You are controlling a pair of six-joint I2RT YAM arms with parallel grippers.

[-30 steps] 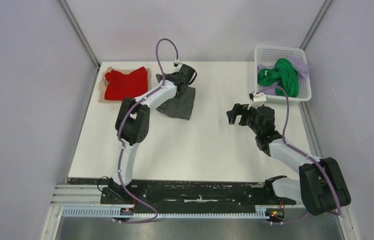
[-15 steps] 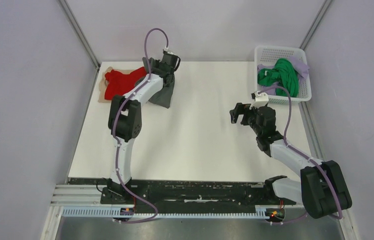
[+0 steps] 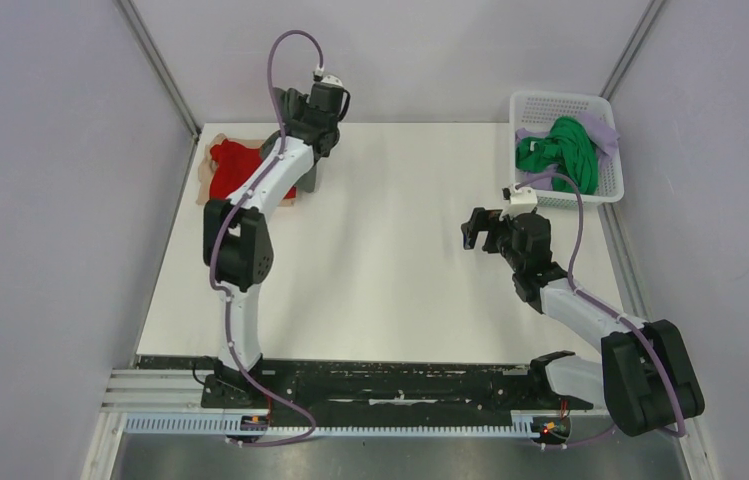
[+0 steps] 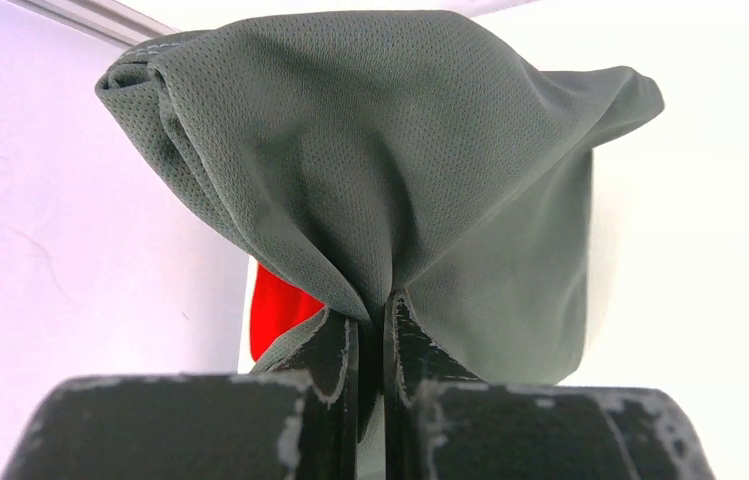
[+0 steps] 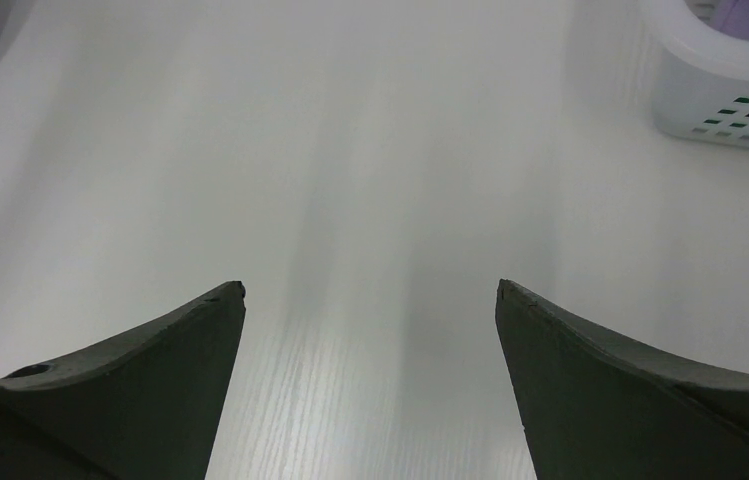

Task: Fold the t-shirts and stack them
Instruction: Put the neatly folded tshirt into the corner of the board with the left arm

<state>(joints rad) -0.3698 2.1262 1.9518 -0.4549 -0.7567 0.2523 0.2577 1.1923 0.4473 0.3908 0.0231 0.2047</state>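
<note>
My left gripper point(image 3: 302, 118) is shut on the dark grey t-shirt point(image 4: 380, 150), pinching a bunch of the cloth between its fingers point(image 4: 335, 345) at the table's far left. The shirt hangs folded over the jaws and, from above, only a strip of it point(image 3: 308, 178) shows beside the arm. The red t-shirt point(image 3: 232, 170) lies folded at the far left corner and shows behind the grey one in the left wrist view point(image 4: 275, 305). The green t-shirt point(image 3: 555, 148) and the lavender t-shirt point(image 3: 602, 130) lie crumpled in the basket. My right gripper point(image 3: 472, 228) is open and empty above the table point(image 5: 370, 290).
The white mesh basket point(image 3: 562, 100) stands at the far right corner, and its wall shows in the right wrist view point(image 5: 720, 100). A beige piece point(image 3: 204, 196) lies under the red t-shirt. Grey walls close in the left, right and back.
My left gripper has carried the dark grey t-shirt left and farther back, from the table's middle-left to beside the red t-shirt. The right arm has barely moved.
</note>
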